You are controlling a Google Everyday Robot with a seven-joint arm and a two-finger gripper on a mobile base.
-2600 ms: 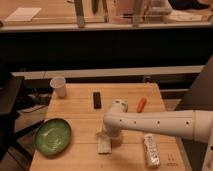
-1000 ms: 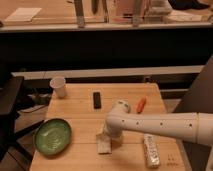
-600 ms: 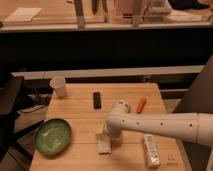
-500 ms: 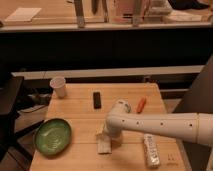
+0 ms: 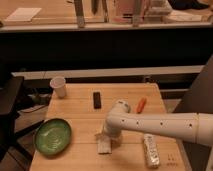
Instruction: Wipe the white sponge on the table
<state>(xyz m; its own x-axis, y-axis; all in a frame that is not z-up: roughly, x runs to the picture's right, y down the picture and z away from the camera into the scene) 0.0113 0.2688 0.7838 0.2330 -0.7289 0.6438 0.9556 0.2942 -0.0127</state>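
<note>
The white sponge point(image 5: 104, 145) lies flat on the light wooden table point(image 5: 75, 107), near the front middle. My white arm reaches in from the right, and my gripper point(image 5: 105, 135) points down right over the sponge's far end, touching or nearly touching it. The sponge's near half shows below the gripper; its far part is hidden by the wrist.
A green bowl point(image 5: 53, 136) sits at the front left. A white paper cup point(image 5: 59, 86) stands at the back left. A black bar point(image 5: 96, 100) lies at the back middle, an orange carrot-like item point(image 5: 141, 104) to its right. A clear bottle point(image 5: 151, 150) lies at the front right.
The gripper and sponge have stayed at about the same spot; only a very slight shift of the arm shows.
</note>
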